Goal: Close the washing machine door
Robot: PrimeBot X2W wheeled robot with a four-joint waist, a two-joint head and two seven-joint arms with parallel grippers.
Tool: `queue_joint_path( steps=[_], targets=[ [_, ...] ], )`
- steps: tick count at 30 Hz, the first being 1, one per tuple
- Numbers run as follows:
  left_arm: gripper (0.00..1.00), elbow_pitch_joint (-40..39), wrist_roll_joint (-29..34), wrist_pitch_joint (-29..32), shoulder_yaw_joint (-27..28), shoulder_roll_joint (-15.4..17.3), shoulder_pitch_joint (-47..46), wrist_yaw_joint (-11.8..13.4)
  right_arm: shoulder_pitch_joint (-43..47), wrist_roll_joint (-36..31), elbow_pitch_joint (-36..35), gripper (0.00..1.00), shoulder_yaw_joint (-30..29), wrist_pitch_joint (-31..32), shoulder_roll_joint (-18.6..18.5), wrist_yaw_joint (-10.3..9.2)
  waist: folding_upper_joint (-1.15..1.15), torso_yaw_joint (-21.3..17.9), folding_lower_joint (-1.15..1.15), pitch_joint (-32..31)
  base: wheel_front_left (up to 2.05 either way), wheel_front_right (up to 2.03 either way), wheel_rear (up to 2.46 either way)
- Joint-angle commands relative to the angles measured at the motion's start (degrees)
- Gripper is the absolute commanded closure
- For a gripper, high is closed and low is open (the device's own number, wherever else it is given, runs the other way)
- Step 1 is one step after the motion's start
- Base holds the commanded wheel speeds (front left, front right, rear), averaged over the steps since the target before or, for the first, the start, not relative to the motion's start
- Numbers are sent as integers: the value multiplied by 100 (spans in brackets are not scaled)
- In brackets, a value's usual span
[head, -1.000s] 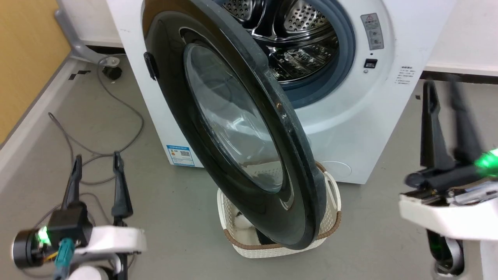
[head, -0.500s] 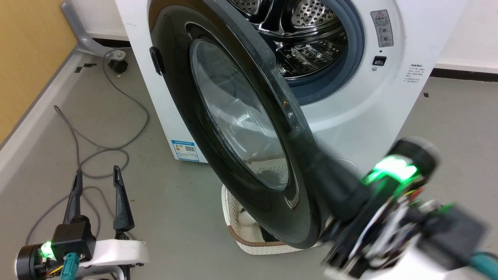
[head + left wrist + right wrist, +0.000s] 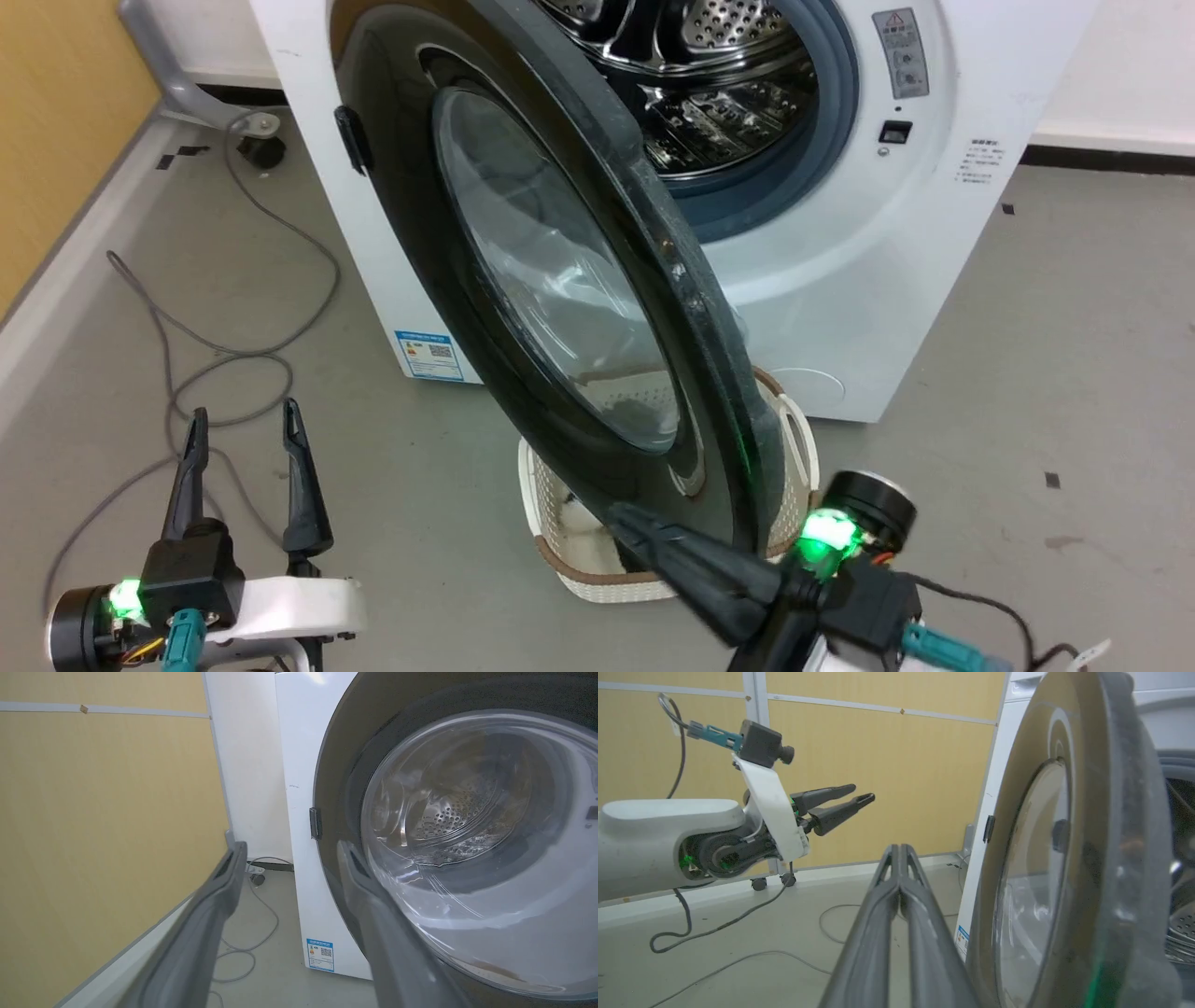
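The washing machine (image 3: 840, 308) stands white and boxy, its steel drum (image 3: 709, 84) exposed. The washing machine door (image 3: 560, 280), black-framed with a clear glass bowl, hangs open and swings out towards me. My right gripper (image 3: 624, 515) is shut with nothing in it. It lies low at the door's bottom rim and points left along the outer face. In the right wrist view the right gripper (image 3: 899, 849) sits just left of the door (image 3: 1064, 858), which is seen edge-on; I cannot tell if they touch. My left gripper (image 3: 245, 415) stands open at the lower left, apart from the door (image 3: 467, 835).
A cream perforated laundry basket (image 3: 560, 532) sits on the floor under the door's lower rim. Grey cables (image 3: 233, 355) loop over the floor to the left. A yellow wall panel (image 3: 56, 112) borders the left side. My left arm (image 3: 668, 835) shows in the right wrist view.
My right arm has swung from upright at the far right down to the door's bottom rim, fingers now pointing left. The head camera has shifted slightly. The left gripper has stayed open in place.
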Motion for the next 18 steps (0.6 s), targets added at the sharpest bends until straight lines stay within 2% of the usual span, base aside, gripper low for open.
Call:
queue_joint_path(
  steps=[1,11,18],
  targets=[
    [0,-18,65,-25,50,-40,81,-37,110,-59,221,100,-104,-26,-55,3,0,-39,0,42,0,0,0],
    [0,9,182,-25,130,-215,-33,-217,207,-256,1063,100,-1182,-26,163,3,0,-107,0,248,0,0,0],
    [0,-9,290,-25,89,-325,-182,-288,-46,-574,1532,100,-2259,-26,360,3,0,-84,0,542,0,0,0]
  ],
)
